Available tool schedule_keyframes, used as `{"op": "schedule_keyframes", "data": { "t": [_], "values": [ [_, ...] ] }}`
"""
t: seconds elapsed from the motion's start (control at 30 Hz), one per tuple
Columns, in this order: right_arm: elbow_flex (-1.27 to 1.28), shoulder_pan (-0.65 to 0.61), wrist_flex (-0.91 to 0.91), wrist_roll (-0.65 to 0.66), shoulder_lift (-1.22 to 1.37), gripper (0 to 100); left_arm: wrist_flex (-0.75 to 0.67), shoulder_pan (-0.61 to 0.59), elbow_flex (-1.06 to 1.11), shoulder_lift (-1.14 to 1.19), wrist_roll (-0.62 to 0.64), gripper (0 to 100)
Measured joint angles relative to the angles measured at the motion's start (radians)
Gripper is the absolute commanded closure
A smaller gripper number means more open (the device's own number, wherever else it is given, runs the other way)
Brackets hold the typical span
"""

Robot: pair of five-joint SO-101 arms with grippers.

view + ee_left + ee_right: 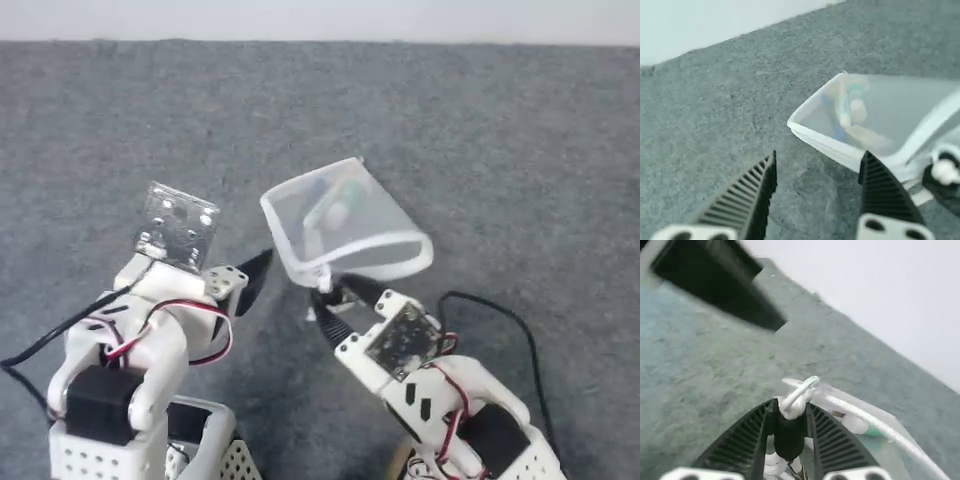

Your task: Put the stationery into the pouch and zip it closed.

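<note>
Pouch: a see-through mesh pouch (pixel 345 225) (pixel 880 115) (pixel 875 425) sits on the grey carpet (pixel 500 130) between the two grippers and just ahead of them. A white zip band runs along the edge nearest the arms.
Zip: how far it is closed cannot be told.
Stationery: pale and green items (pixel 335 205) (pixel 847 107) (pixel 872 431) lie inside the pouch, seen through the mesh. Their kind cannot be told.
Right gripper: the right gripper (pixel 325 295) (pixel 790 407) is at the pouch's near corner. Its fingers are narrow and clamp a black pull (pixel 789 432) with a white cord loop (pixel 797 395) at the end of the zip band.
Left gripper: the left gripper (pixel 252 275) (pixel 820 157) hangs over the carpet just beside the pouch's near side, apart from it. Its fingers are spread wide and hold nothing. In the right wrist view it shows as a dark shape (pixel 715 285) farther off.
Cable: a black cable (pixel 500 310) curves over the carpet beside the right arm.
Behind: a pale wall (pixel 300 18) meets the carpet's far edge.
</note>
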Motion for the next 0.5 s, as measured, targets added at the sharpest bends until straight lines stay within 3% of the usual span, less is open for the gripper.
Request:
{"op": "schedule_keyframes", "data": {
  "t": [0.3,0.5],
  "values": [
    [-0.057,0.127,0.0,0.0,0.0,99.2,0.0,0.04,0.009,0.0,-0.037,70],
    [-0.101,0.155,0.063,0.0,-0.003,99.2,0.037,0.201,0.009,0.0,-0.04,70]
  ]
}}
